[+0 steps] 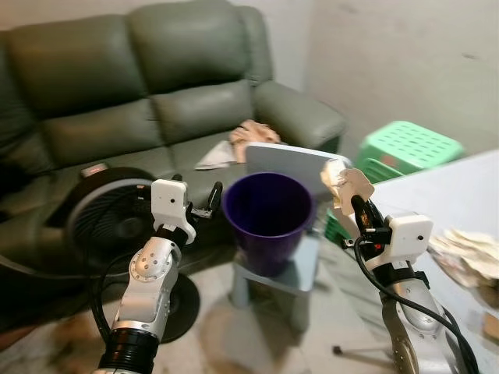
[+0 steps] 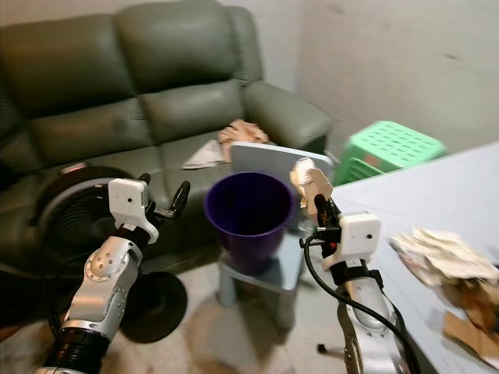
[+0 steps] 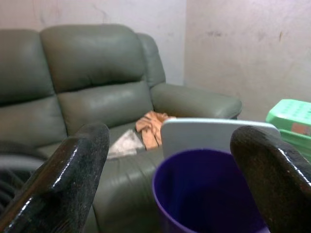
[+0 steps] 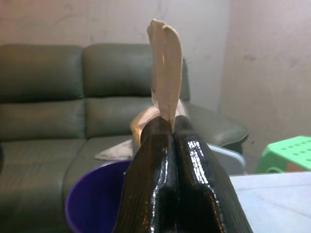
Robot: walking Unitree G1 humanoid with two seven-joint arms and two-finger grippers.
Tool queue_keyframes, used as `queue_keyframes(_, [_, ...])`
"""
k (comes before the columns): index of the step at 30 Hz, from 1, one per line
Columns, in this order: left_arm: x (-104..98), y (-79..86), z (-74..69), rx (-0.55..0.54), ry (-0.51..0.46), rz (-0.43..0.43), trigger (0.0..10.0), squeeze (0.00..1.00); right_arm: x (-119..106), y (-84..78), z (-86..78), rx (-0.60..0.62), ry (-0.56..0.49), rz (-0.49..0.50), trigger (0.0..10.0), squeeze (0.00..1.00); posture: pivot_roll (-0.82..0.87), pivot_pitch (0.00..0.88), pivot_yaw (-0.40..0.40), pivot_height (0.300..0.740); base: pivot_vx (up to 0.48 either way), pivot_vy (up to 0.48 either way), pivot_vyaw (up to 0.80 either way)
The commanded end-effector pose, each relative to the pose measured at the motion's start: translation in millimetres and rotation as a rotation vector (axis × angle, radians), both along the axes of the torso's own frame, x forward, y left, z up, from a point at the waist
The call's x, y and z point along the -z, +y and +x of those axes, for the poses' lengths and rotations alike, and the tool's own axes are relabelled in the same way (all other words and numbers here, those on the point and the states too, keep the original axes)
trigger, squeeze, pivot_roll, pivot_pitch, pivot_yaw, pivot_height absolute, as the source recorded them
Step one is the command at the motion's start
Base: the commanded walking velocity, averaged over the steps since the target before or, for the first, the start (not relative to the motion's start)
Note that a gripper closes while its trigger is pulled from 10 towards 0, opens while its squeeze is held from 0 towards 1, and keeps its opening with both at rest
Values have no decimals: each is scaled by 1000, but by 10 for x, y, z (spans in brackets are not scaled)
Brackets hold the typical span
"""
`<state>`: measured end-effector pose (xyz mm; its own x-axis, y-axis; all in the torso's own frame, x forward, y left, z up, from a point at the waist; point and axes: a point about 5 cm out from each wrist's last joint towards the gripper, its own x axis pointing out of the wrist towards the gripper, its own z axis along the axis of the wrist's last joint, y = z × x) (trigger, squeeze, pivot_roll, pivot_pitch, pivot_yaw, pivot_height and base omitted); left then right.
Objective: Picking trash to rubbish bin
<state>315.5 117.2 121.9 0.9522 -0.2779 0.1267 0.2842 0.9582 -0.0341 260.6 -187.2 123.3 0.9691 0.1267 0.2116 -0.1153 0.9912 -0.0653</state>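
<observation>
A green sofa (image 1: 140, 86) spans the background, with a cloth (image 1: 253, 132) and a paper sheet (image 1: 216, 158) on its seat. A black fan (image 1: 105, 214) stands in front of it. The white desk (image 1: 460, 195) carries crumpled papers (image 1: 472, 253). A green stool (image 1: 409, 148) stands beyond the desk. The purple bin (image 1: 269, 218) rests on a small pale stool (image 1: 292, 276); contents indiscernible. The left claw (image 1: 204, 201), released, sits beside the bin rim. The right claw (image 1: 360, 209) is clenched on a crumpled paper scrap (image 1: 345, 183), just beside the bin.
</observation>
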Motion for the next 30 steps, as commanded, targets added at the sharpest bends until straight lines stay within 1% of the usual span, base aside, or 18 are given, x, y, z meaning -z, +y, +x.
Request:
queue_keyframes(1, [-42, 19, 10, 1, -15, 14, 10000, 0, -37, 4, 5, -3, -10, 7, 10000, 0, 25, 22, 45, 740, 0, 0, 731])
queue_keyframes(5, [-34, 0, 0, 10, -17, 25, 10000, 0, -36, 7, 0, -6, -8, 5, 10000, 0, 25, 22, 45, 740, 0, 0, 731])
queue_keyframes(7, [-34, -18, -2, 23, -17, 27, 10000, 0, -39, 16, 2, -15, -10, 21, 10000, 0, 23, 25, 46, 740, 0, 0, 728])
queue_keyframes(10, [-36, -40, -8, 41, -20, 31, 10000, 0, -40, 36, 3, -34, -8, 65, 10000, 0, 22, 26, 47, 740, 0, 0, 0])
queue_keyframes(13, [-33, -60, -19, 55, -21, 27, 10000, 0, -41, 37, 3, -32, -7, 58, 10000, 0, 23, 26, 48, 740, 0, 0, 0])
queue_keyframes(17, [-30, -79, -35, 73, -31, 44, 10000, 0, -46, 48, 11, -40, -9, 57, 10000, 0, 24, 27, 49, 740, 0, 0, 0])
queue_keyframes(20, [-30, -77, -32, 79, -25, 34, 10000, 0, -47, 52, 12, -45, -9, 61, 10000, 0, 24, 27, 50, 740, 0, 0, 0])
queue_keyframes(27, [-71, -78, -27, 100, -46, 23, 10000, 0, -42, 69, 15, -52, -9, 66, 10000, 0, 25, 21, 55, 740, 0, 0, 0])
queue_keyframes(30, [-71, -79, -29, 104, -47, 25, 10000, 0, -41, 71, 22, -50, -9, 66, 10000, 0, 23, 17, 56, 740, 310, 0, 0])
